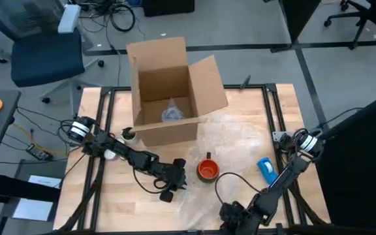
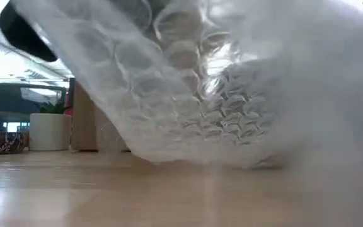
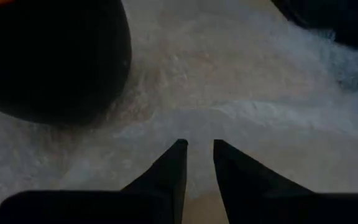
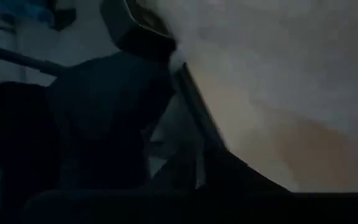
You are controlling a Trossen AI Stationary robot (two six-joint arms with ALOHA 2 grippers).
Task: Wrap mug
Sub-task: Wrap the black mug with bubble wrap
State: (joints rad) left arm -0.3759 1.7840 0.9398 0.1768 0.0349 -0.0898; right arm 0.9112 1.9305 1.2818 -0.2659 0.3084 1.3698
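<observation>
Wooden table [image 1: 253, 111] with open cardboard box [image 1: 168, 98] at rear and bubble wrap [image 1: 240, 140] spread across centre. Mug [image 1: 207, 170] upright on the wrap near front. Left gripper [image 1: 178, 176] just beside mug, fingers [image 3: 169, 171] narrowly parted, holding nothing. Right gripper [image 1: 230, 212] at front edge; finger state cannot be told.

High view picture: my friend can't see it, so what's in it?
An orange mug sits on clear bubble wrap on a wooden table, the left end effector right beside it. Behind stands an open cardboard box; a blue tape roll lies nearby.
</observation>
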